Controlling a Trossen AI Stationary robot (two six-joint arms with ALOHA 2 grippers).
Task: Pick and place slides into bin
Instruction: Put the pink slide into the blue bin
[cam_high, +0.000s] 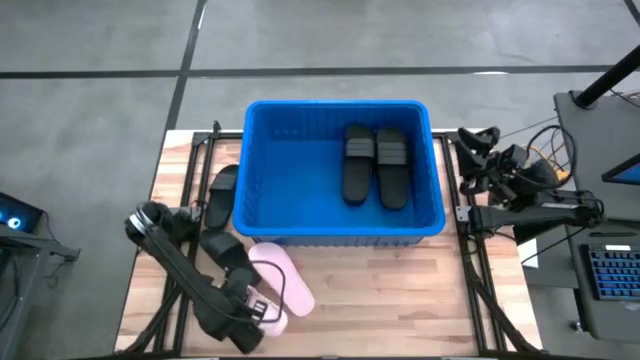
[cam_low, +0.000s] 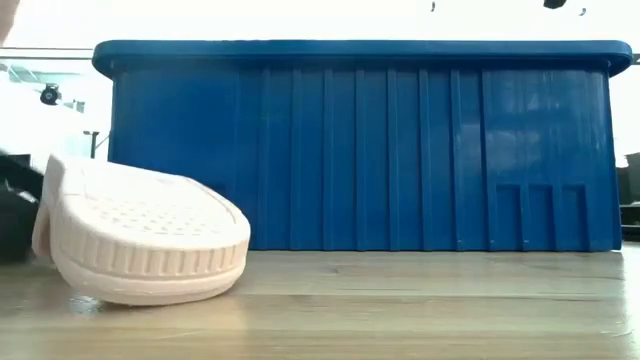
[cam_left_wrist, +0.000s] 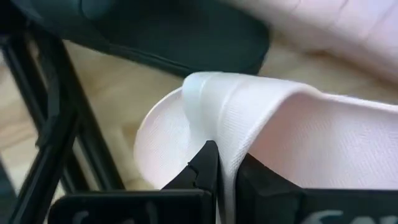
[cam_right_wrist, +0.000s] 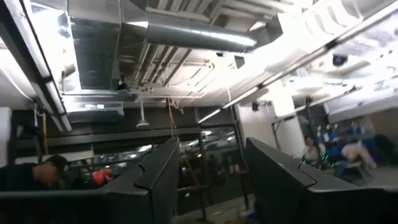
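Two black slides (cam_high: 375, 165) lie side by side on the floor of the blue bin (cam_high: 260, 215). Left of the bin, two more black slides (cam_high: 222, 195) (cam_high: 228, 255) rest on the wooden table. In front of the bin are two light pink slides; one (cam_high: 278, 265) lies on the table. My left gripper (cam_high: 266, 312) is shut on the other pink slide (cam_left_wrist: 186, 137) (cam_low: 140, 240). My right gripper (cam_high: 480, 148) stands at the table's right edge beside the bin, pointing upward at the ceiling, open and with nothing in it (cam_right_wrist: 211, 162). My left gripper pinches the pink slide's wide strap (cam_left_wrist: 231, 140) between its two fingers (cam_left_wrist: 202, 165), at the strap's edge. The fingers come from above, pointing steeply down. The slide is tilted, its ribbed sole (cam_low: 150, 225) turned toward the table's near edge. I cannot tell whether its lower end touches the table.
The bin's near wall (cam_low: 360, 150) rises just behind the held slide. A black slide (cam_left_wrist: 186, 31) and the other pink slide (cam_left_wrist: 348, 25) lie close to the left gripper. Bare wood (cam_high: 400, 290) stretches in front of the bin to the right.
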